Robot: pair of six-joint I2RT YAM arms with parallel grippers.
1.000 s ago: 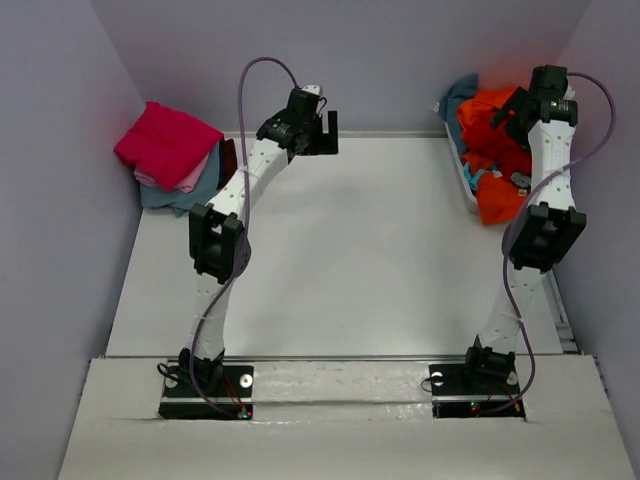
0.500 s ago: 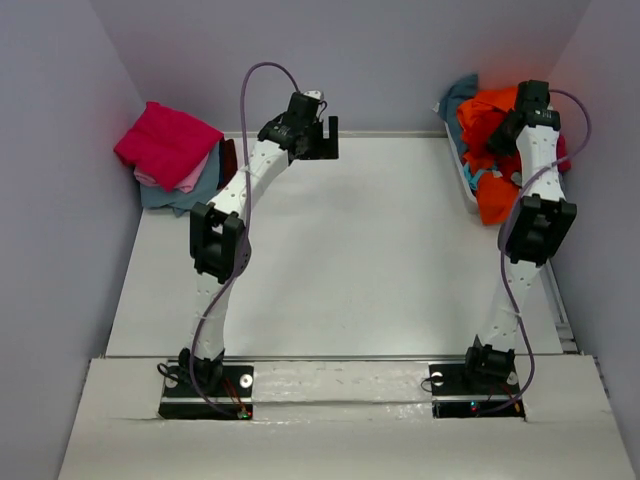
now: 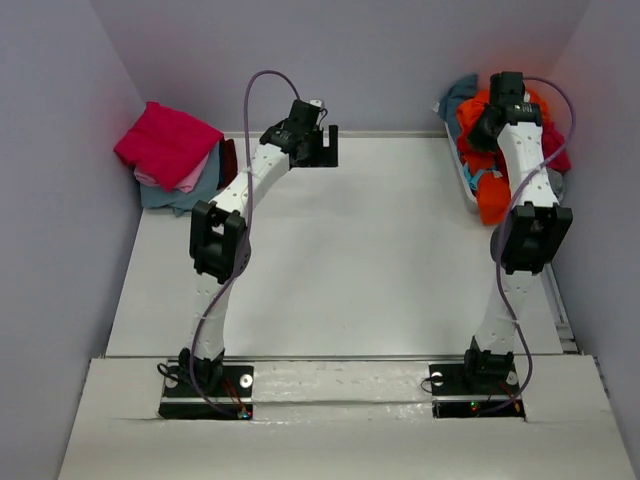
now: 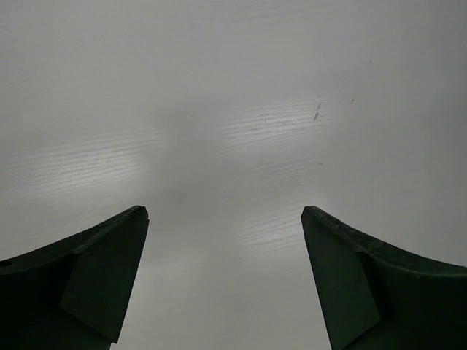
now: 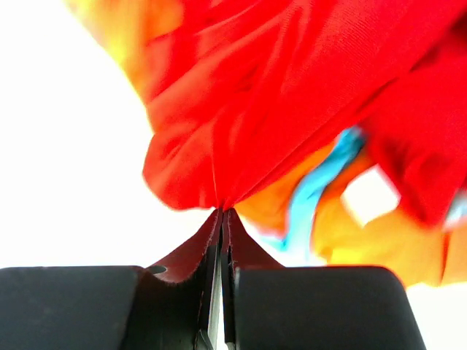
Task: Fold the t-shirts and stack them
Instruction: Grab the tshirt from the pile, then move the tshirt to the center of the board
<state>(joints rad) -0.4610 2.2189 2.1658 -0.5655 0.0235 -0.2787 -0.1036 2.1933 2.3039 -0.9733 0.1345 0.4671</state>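
The right jaws are pinched fully shut on a small fold of the red shirt (image 5: 277, 102), which tops the loose pile (image 3: 488, 195) in the bin (image 3: 463, 178) at the far right corner of the tabletop (image 3: 350, 260). Gripping a top ridge like this looks meant to draw one shirt clear of the tangle. The left jaws stand wide open and empty over bare tabletop near the far edge, probably placed to take a second corner once the shirt is out. The folded stack (image 3: 168, 142) lies far left, magenta on top with pink and grey-blue under it. The red shirt is crumpled and smooth-woven, its creases fanning from the pinch. Orange cloth (image 5: 365, 233) and a pale blue strip (image 5: 321, 179) show beneath.
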